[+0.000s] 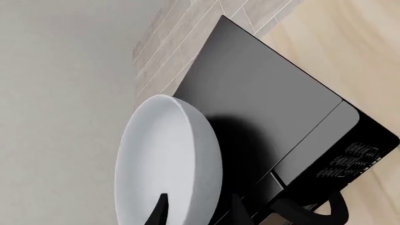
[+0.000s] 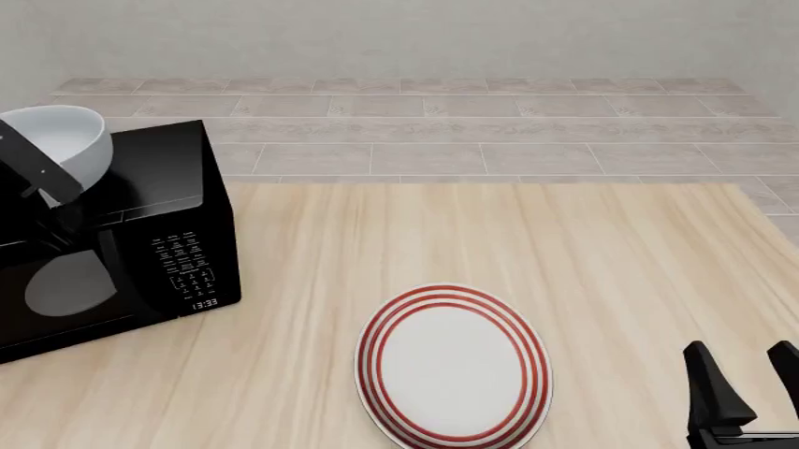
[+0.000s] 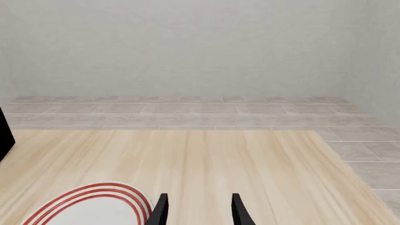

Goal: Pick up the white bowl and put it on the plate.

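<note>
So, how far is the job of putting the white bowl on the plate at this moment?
The pick looks done: the left gripper holds the white bowl by its rim, tilted, in the air above the black microwave. In hand is carrying it across. Left to do: set it on the red-ringed plate, which lies bare on the wooden table. The right gripper waits open near the plate.

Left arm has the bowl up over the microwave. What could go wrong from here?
1. The white bowl hangs tilted from a rim pinch in the left gripper; it may slip on the way across.
2. It sits just above the microwave, so an early descent could clip it.
3. The plate is barely wider; an off-centre release could overhang.
</note>
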